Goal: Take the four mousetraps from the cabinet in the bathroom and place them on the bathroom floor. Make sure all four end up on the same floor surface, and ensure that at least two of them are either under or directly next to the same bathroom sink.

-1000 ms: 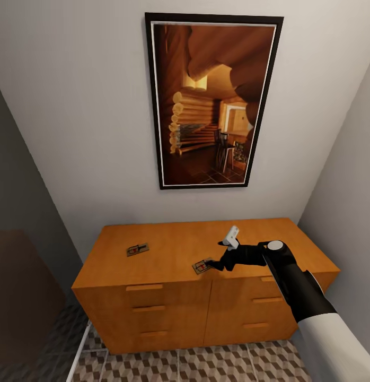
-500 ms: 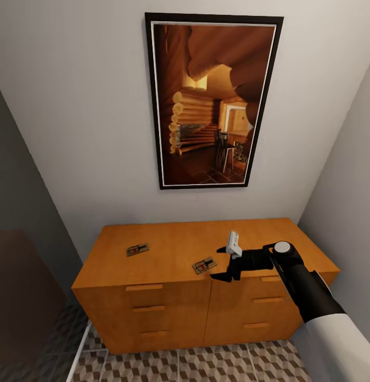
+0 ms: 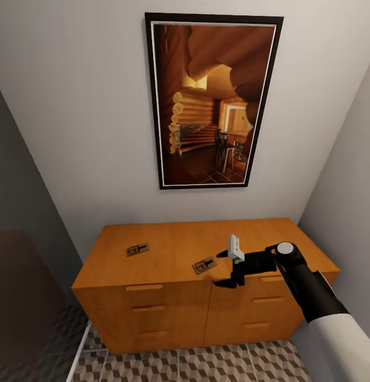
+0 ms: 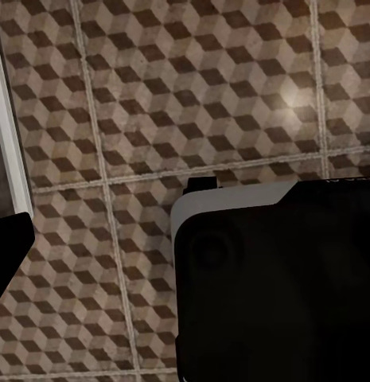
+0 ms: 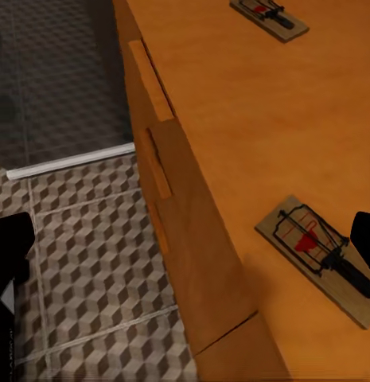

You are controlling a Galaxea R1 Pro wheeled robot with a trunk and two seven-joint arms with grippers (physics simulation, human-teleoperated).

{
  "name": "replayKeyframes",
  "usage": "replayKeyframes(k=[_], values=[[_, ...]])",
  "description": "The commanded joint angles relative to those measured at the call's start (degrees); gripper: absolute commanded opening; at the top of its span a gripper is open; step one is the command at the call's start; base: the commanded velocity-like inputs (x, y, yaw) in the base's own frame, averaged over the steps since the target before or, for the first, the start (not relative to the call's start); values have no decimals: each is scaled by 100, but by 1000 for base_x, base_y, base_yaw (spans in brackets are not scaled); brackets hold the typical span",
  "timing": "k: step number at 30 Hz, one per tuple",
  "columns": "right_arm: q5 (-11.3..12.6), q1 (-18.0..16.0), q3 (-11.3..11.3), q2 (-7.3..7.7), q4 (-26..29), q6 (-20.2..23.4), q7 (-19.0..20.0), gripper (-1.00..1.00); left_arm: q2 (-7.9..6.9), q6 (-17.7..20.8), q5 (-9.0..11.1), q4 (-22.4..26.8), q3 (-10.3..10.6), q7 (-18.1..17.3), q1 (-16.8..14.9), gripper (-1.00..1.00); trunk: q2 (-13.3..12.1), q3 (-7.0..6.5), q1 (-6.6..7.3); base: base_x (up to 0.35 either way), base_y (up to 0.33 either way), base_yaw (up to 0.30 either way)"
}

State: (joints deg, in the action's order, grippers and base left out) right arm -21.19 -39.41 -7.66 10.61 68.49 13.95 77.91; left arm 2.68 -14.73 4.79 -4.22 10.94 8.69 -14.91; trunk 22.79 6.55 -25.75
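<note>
Two mousetraps lie flat on top of the cabinet [image 3: 206, 249]: the near mousetrap [image 3: 204, 265] close to the front edge, about mid-width, and the far mousetrap [image 3: 137, 249] well apart from it toward the left end. By the look of it the job is at best half done, since these two are yet to be lifted and set on the bathroom floor [image 3: 206, 366], and where the other two are cannot be told from here (no sink in sight either, so the placing under or beside it cannot be judged). The right gripper [image 3: 227, 268] hangs at the cabinet's front edge just beside the near mousetrap, its fingers spread wide with nothing between them; in the right wrist view that trap [image 5: 320, 256] sits between the dark fingertips, apart from both. The left gripper's state I cannot tell, its wrist camera looking down on cube-patterned tiles. The cabinet top is smooth orange-brown wood, standing in a narrow grey-walled alcove below a framed picture [image 3: 212, 101] of a log interior
</note>
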Motion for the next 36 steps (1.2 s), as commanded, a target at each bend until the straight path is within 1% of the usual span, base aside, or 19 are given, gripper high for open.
replayKeyframes(k=[1, 8, 16, 22, 30, 36], values=[[-15, -5, -3, 21, 22, 54, 66, 100, 4, -44, 49, -27, 49, 10, -12, 100, 13, 13, -4, 0, 0, 0], [-31, -9, 15, 119, 202, 38, 242, 100, 4, -47, 49, -28, 49, 8, -12, 100, 13, 13, -4, 0, 0, 0], [-34, -11, 15, 143, 470, 49, 278, 100, 4, -48, 49, -31, 49, 7, -12, 100, 13, 13, -4, 0, 0, 0], [-34, -11, 11, 160, 543, 45, 284, 100, 4, -48, 49, -34, 49, 5, -12, 100, 13, 13, -4, 0, 0, 0], [-23, -9, 17, 460, 566, 39, 286, 100, 4, -48, 49, -35, 52, 3, -12, 100, 13, 13, -4, 0, 0, 0], [-13, -10, 27, 570, 567, 35, 286, 100, 4, -48, 49, -35, 51, 1, -12, 100, 13, 13, -4, 0, 0, 0]])
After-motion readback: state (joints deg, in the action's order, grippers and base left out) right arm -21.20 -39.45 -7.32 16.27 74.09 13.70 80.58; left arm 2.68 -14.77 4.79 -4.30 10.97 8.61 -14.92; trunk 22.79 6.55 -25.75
